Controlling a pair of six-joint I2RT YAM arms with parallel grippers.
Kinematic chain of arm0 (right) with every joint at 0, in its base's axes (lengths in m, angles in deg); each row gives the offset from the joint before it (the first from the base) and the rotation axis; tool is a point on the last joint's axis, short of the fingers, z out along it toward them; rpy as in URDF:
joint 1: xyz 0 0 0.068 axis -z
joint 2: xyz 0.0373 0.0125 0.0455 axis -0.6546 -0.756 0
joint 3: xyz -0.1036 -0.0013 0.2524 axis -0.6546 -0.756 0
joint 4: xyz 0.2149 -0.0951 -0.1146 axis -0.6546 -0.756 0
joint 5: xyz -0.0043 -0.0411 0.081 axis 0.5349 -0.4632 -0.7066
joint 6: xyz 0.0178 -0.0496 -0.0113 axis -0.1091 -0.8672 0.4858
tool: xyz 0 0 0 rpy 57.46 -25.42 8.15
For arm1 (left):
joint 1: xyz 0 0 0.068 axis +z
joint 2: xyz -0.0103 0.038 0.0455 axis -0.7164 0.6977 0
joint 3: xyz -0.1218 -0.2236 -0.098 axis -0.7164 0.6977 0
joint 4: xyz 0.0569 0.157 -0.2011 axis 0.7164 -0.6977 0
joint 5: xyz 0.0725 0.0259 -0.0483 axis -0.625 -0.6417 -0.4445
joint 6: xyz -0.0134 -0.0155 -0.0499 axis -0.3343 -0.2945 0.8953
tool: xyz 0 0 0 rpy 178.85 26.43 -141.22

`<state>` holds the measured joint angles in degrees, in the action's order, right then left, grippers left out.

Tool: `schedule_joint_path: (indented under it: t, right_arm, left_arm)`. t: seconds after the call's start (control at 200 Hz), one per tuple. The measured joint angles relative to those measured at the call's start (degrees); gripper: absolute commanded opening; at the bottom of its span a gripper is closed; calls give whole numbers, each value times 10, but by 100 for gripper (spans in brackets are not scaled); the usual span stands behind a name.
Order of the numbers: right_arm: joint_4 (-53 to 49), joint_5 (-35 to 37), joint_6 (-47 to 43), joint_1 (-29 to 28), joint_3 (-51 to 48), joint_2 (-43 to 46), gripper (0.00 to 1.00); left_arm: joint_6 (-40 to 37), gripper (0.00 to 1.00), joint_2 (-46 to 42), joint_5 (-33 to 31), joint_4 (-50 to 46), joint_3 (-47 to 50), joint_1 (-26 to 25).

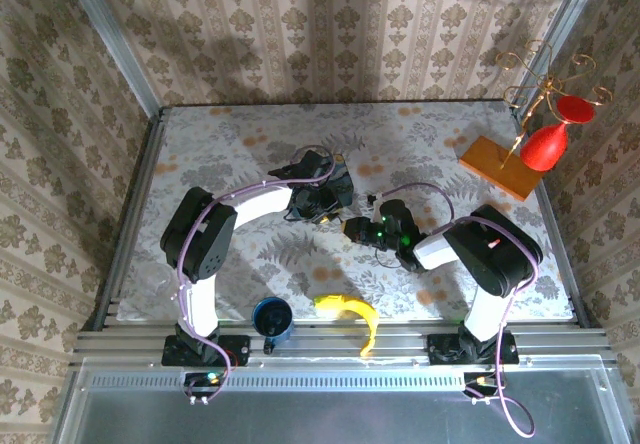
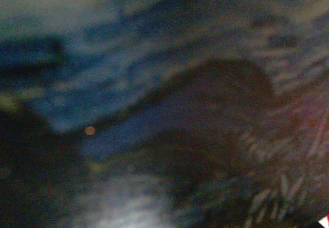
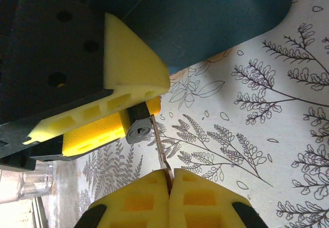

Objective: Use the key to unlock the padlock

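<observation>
My right claw [image 3: 168, 179] is pinched shut on the key [image 3: 160, 151], whose thin blade rises from between my fingertips. Just ahead of it, my left claw [image 3: 146, 107] clamps the padlock [image 3: 138, 130] between its yellow pads [image 3: 97, 135], the lock's small face turned toward my right claw. The key's tip lies against the padlock's right edge. I cannot tell whether it has entered. The leaf-patterned table [image 3: 267, 110] lies beneath both.
</observation>
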<state>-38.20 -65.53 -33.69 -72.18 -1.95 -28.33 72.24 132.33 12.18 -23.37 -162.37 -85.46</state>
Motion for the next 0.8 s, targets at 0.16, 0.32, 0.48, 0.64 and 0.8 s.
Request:
schedule_joint_path:
  t: [0.16, 0.32, 0.48, 0.64, 0.8]
  right_arm:
    - [1, 0, 0, 0, 0, 0, 0]
    - [0, 0, 0, 0, 0, 0, 0]
    - [0, -2, 0, 0, -3, 2, 0]
    - [-5, -8, 0, 0, -12, 14, 0]
    - [-6, -9, 0, 0, -12, 20, 0]
  left_arm:
    - [0, 7, 1, 0, 0, -1, 0]
    - [0, 7, 1, 0, 0, -1, 0]
    - [4, 7, 1, -1, -1, -3, 0]
    - [5, 7, 2, -3, 0, -3, -1]
    - [7, 7, 2, -4, 0, -3, -1]
